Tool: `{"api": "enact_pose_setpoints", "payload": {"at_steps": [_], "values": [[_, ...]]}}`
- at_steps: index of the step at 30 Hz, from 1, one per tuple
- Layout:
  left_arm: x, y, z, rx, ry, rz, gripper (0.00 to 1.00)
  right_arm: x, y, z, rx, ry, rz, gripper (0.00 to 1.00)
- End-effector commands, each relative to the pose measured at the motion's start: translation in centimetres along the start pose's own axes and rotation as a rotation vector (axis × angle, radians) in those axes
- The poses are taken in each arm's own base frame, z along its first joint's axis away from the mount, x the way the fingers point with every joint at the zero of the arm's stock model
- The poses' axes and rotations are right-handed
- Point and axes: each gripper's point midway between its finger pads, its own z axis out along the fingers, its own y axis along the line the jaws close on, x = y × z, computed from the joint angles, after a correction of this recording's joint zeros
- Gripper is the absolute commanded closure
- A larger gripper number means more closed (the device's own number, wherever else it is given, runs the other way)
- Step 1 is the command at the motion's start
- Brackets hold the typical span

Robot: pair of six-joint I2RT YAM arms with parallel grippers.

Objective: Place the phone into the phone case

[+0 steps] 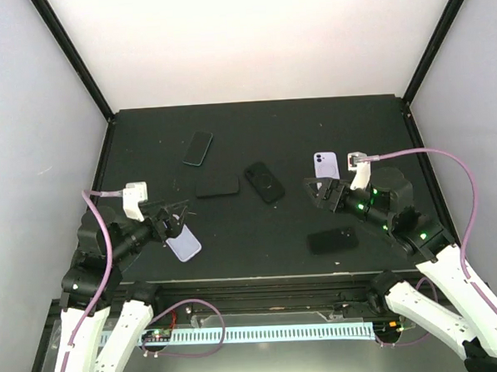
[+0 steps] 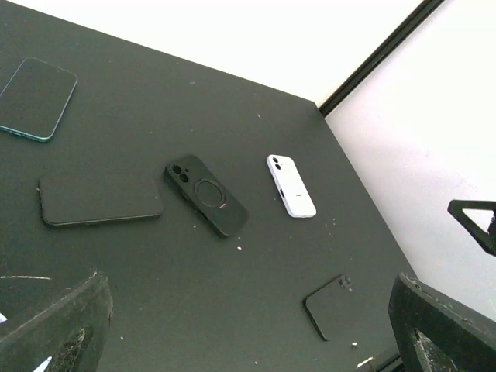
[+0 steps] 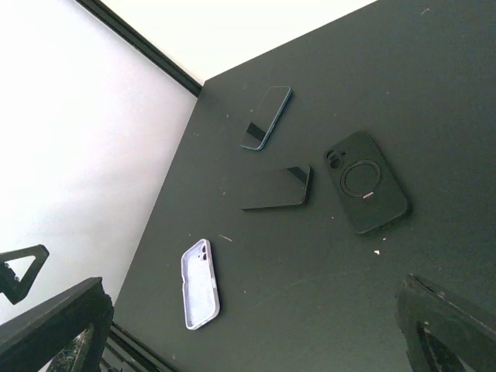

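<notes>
Phones and cases lie spread out flat on the dark table (image 1: 253, 123), none stacked and none touching. The white phone (image 1: 326, 166) lies back up on the right side, with its camera end far. The lilac case (image 1: 183, 242) lies open side up on the near left, well apart from it. A black case with a ring (image 1: 264, 182) and a flat black phone (image 1: 217, 187) lie in the middle, between those two. A phone with a teal edge (image 1: 198, 148) lies face up farther back on the left. One more black piece (image 1: 332, 241) lies near the front on the right, back up, and I cannot tell if it is a phone or a case. The left gripper (image 1: 173, 217) hovers high over the table, with its jaws spread wide and nothing in them. Its arm is held high and reaches in from the near left corner, pointing right. The right gripper (image 1: 316, 193) is high over the table too, jaws also spread wide and holding nothing. Its arm comes in from the near right corner and points left. A purple cable (image 1: 430, 153) loops over the right arm.
</notes>
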Motion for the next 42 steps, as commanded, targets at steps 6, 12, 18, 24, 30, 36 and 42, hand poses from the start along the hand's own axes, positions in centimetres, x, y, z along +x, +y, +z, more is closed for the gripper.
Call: {"api": "enact_pose_setpoints", "payload": {"at_steps": [6,12,18,24,30,36,42], "values": [[-0.2,0.0,-0.2,-0.003,-0.015,0.004,0.01,-0.2,-1.1,-0.6,0.064,-0.028,0.062,0.00],[0.9,1.4,0.8,-0.037,0.015,-0.021,0.01,2.7,-6.0,-0.4,0.285,0.037,0.238,0.00],[2.3,3.1,2.0,-0.078,0.064,-0.059,0.01,6.7,-11.7,-0.8,0.532,0.067,0.414,0.02],[3.5,5.3,2.7,-0.166,0.086,-0.104,0.01,11.7,-15.6,0.7,0.633,0.141,0.557,0.04],[3.6,5.9,2.8,-0.189,0.085,-0.112,0.01,14.4,-18.1,2.2,0.735,0.175,0.643,0.03],[4.2,5.8,3.3,-0.168,0.113,-0.125,0.01,15.8,-19.2,3.4,0.785,0.208,0.682,0.04],[4.7,5.8,3.6,-0.156,0.137,-0.129,0.01,17.5,-21.5,2.6,0.907,0.195,0.744,0.04]]}}
